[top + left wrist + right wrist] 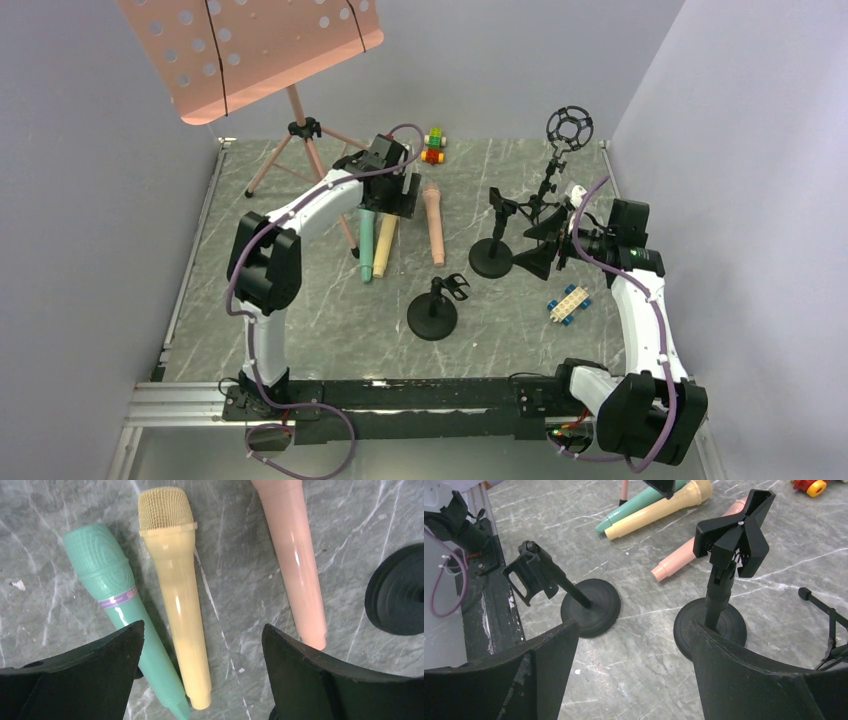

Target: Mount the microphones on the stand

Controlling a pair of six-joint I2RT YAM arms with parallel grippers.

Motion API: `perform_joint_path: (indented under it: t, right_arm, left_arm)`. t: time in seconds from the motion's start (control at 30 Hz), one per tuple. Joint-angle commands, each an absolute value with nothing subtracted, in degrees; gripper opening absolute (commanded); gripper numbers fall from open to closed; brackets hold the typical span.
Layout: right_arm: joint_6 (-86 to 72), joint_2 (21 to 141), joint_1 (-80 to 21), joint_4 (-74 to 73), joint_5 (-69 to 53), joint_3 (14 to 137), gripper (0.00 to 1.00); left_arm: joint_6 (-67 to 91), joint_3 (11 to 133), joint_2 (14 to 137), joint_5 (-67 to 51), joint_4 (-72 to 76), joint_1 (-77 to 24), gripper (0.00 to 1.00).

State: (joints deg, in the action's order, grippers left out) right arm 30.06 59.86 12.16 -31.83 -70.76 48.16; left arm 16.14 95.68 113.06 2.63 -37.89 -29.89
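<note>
Teal-green microphone (107, 575), pale yellow microphone (177, 575) and salmon pink microphone (300, 565) lie side by side on the grey counter (240, 555) — the left gripper (202, 630) hangs above them, released, empty. The right gripper (635, 627) — also released — faces a low clip stand (589, 602) and a taller clip stand (719, 595).

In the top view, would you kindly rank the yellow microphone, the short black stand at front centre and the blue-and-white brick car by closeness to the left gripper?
From the left gripper:
1. The yellow microphone, partly under it.
2. The short black stand, nearer the front edge, centre.
3. The blue-and-white brick car, far right.
</note>
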Motion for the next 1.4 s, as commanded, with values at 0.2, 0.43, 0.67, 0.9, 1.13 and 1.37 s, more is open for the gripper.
perform_joint_path:
  t: [0.2,0.43,0.67,0.9,1.13,1.37]
  right_arm:
    - [36.1,60.2,12.0,-34.4,-72.9,48.8,0.85]
    - [37.0,60.9,11.9,-35.4,-72.6,49.5,0.85]
    - [37.2,60.2,12.0,-35.6,-72.7,49.5,0.85]
    - [37.4,59.8,11.9,-36.0,-72.9,49.6,0.85]
    - [37.8,59.2,12.0,-36.3,-72.9,49.7,0.85]
    - [38.1,58.8,12.0,-36.6,-73.2,49.8,0.85]
  left_arm:
    - [15.5,105.8,122.8,5.4,-42.4,-30.1,0.86]
    - [16.1,106.4,126.1,5.9,-42.9,-30.1,0.83]
    - [17.0,108.6,129.6,3.9,-43.5,-30.0,0.77]
    - [17.3,111.0,131.4,4.5,-44.4,-29.8,0.65]
    - [17.4,113.5,133.7,5.0,-45.6,-29.6,0.64]
    - [17.2,114.1,134.2,5.4,-45.6,-29.6,0.6]
